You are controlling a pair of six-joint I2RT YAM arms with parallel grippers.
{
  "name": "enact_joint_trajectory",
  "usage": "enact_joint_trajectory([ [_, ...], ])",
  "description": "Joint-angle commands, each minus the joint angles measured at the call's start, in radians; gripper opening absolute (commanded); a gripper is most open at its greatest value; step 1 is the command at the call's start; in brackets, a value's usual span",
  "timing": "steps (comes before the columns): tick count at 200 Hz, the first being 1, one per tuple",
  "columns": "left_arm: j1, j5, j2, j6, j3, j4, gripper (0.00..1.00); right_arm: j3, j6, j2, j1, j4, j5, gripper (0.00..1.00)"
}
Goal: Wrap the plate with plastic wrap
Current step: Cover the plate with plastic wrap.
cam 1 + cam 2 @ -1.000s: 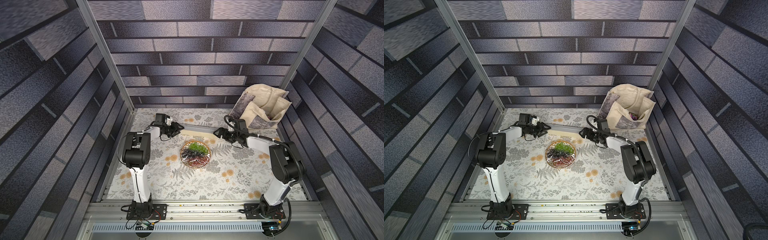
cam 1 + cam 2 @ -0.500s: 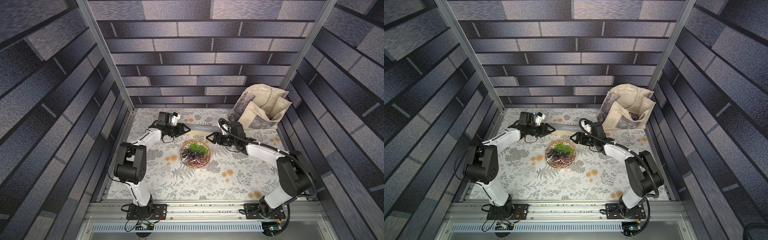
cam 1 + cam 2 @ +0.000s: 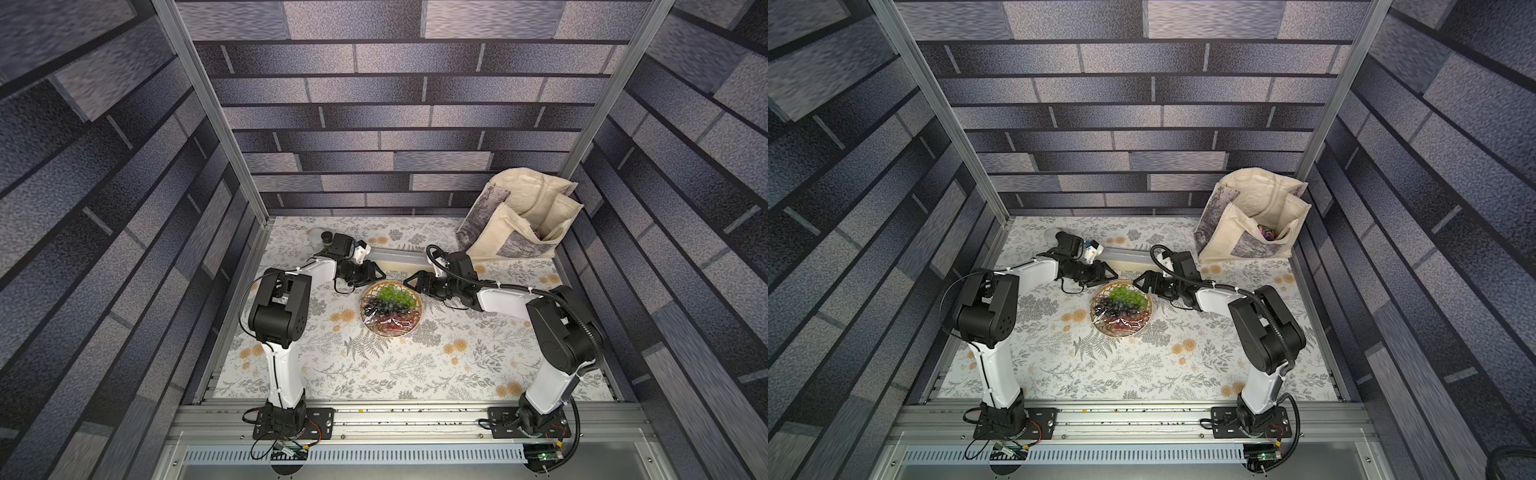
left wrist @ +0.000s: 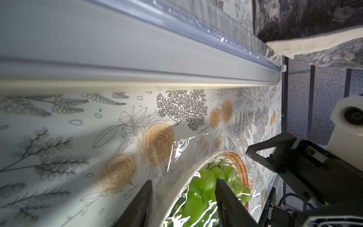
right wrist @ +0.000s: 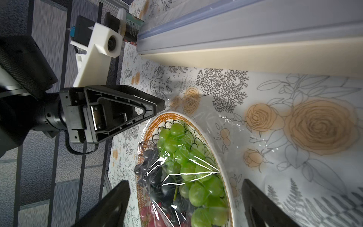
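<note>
1. Grey brick-patterned walls enclose a floral tablecloth (image 3: 374, 374), with a beige cloth bag (image 3: 528, 224) slumped in the far right corner.
2. In both top views the plate (image 3: 390, 307) (image 3: 1121, 307) sits mid-table between the two arms. It carries green grapes (image 3: 392, 293) on the far side, black grapes (image 3: 384, 307) across the middle and red grapes (image 3: 392, 324) nearest the arm bases.
3. Crinkled, glossy plastic wrap (image 5: 176, 173) lies over the fruit. A flap of it spreads past the plate's far rim onto the cloth, and its loose edge lies short of the wrap box (image 4: 137, 49).
4. That long cream box (image 3: 399, 257) lies flat on the table beyond the plate, apart from it.
5. Above the plate's far left rim hangs the left gripper (image 3: 376, 274) (image 4: 183, 181). Its fingers stand partly apart with nothing clamped between them, and the rim and green grapes show through the gap.
6. At the far right rim the right gripper (image 3: 409, 280) (image 5: 185, 182) faces the left one. Its fingers are spread wide and released, and the wrapped fruit shows between them.
7. Neither tool visibly pinches the film.
</note>
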Motion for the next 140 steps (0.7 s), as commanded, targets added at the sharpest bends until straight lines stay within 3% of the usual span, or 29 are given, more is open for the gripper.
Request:
enact_joint_trajectory([
  [1, 0.009, 0.024, -0.001, 0.043, -0.017, -0.019, 0.55, -0.022, 0.033, 0.023, 0.014, 0.005, 0.006, 0.92],
  [35, 0.026, 0.143, -0.015, 0.010, -0.082, 0.021, 0.55, -0.035, 0.094, 0.034, 0.045, 0.058, -0.027, 0.96],
  [101, 0.028, 0.262, -0.062, -0.071, -0.172, 0.059, 0.56, -0.077, 0.301, 0.058, 0.113, 0.223, -0.034, 0.97],
  [125, 0.040, 0.243, -0.084, -0.093, -0.200, 0.069, 0.57, -0.123, 0.376, 0.062, 0.121, 0.267, -0.011, 0.97],
  [140, 0.065, 0.213, -0.111, -0.110, -0.230, 0.086, 0.58, -0.140, 0.312, 0.006, 0.106, 0.139, 0.055, 0.98],
])
